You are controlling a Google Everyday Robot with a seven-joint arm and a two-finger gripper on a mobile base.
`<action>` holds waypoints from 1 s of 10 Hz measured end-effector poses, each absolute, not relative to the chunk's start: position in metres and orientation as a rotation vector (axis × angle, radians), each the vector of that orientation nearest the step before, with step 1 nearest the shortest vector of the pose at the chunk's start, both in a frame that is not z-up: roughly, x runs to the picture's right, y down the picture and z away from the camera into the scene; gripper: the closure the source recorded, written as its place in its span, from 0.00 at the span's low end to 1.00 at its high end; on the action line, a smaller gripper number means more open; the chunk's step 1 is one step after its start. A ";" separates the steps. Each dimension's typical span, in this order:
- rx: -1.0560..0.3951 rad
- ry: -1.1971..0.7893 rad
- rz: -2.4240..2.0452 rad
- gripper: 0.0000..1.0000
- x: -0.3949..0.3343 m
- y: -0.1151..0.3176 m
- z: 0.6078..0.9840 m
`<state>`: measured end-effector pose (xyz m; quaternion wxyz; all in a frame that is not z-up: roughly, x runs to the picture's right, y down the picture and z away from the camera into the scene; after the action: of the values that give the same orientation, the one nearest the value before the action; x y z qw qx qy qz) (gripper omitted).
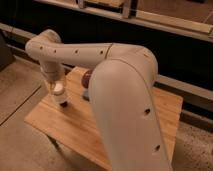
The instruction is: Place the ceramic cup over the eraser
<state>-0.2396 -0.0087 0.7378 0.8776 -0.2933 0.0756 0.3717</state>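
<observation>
Camera view, end effector holding ceramic cup, wooden table, concrete floor.

The table serves as the landmark. Over its far left part hangs the hand, pointing down, with the ceramic cup at its lower end. Directly under the cup, on the table, sits the eraser, only partly showing; whether the cup touches it cannot be told. To the right of the hand, nearer the table's far edge, sits the bowl, half hidden behind the arm. The arm reaches from the near right across the table's middle to the far left.
</observation>
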 end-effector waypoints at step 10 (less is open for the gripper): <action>-0.650 0.209 0.765 1.00 -0.238 0.013 0.766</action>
<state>-0.2383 0.0127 0.7659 0.8715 -0.3111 0.0998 0.3658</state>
